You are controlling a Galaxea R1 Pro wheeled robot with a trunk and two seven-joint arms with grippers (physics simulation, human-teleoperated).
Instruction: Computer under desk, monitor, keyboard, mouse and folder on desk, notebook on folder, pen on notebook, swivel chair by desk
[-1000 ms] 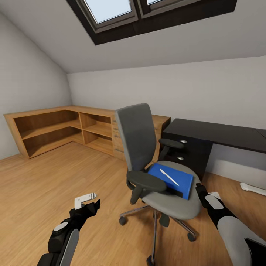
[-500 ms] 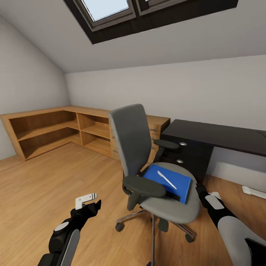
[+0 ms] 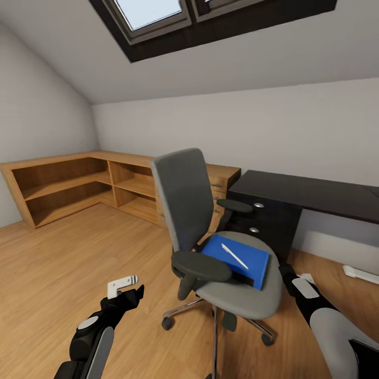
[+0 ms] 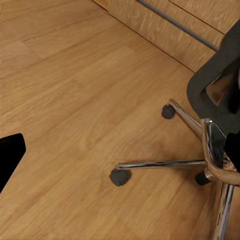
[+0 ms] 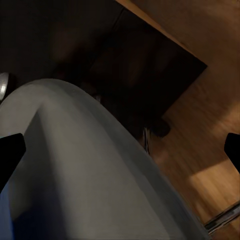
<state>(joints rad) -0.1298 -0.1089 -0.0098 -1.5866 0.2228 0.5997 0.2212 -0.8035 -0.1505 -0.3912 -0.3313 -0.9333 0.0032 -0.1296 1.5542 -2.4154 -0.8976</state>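
The bedroom is an attic room with a sloped grey ceiling (image 3: 237, 58), a dark-framed skylight (image 3: 158, 16) at the top, pale walls and a wood floor (image 3: 68, 258). Low light-wood shelving (image 3: 79, 184) runs along the far left corner and continues behind the chair. To the right of it stands a black drawer unit (image 3: 263, 223) with round silver knobs, and from there a long black surface (image 3: 310, 192) goes on to the right edge of the head view. A small white piece (image 3: 360, 273) lies on the floor under that surface; I cannot tell what it is.

The swivel chair (image 3: 187, 197) stands in the middle of the floor, just in front of the drawer unit, with its grey back turned toward the left and its chrome base (image 4: 192, 162) on black casters. On its seat lies the folder (image 3: 247, 260), bright blue and flat. A dark edge shows under the folder's near side; what it belongs to is not clear. The pen (image 3: 234, 256) lies diagonally on top of the folder.

The left gripper (image 3: 126, 287) hangs low over the bare floor, well left of the chair; its jaws are apart and hold nothing. The right gripper (image 3: 287, 273) is just beside the seat's right edge. Whether its jaws are apart or together I cannot tell.
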